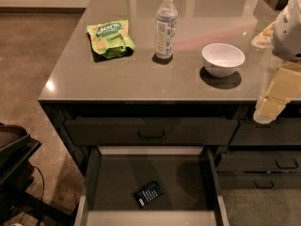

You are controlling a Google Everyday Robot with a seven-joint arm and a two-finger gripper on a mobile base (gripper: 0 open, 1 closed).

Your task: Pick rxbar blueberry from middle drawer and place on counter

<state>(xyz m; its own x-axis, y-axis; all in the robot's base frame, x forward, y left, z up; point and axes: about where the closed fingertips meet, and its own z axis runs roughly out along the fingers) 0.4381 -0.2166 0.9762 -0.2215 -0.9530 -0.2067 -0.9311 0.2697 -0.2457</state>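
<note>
Your counter (141,79) stretched wide across the top, and under it the middle drawer (117,178) stood pulled out, its floor bare but for one item. Your gripper (269,108) hung at the right edge, level with the counter's front lip; it was set fully open. The rxbar blueberry (149,193) lay flat near the drawer's front, well below and left of the gripper, long axis slanting from near-left to far-right.
</note>
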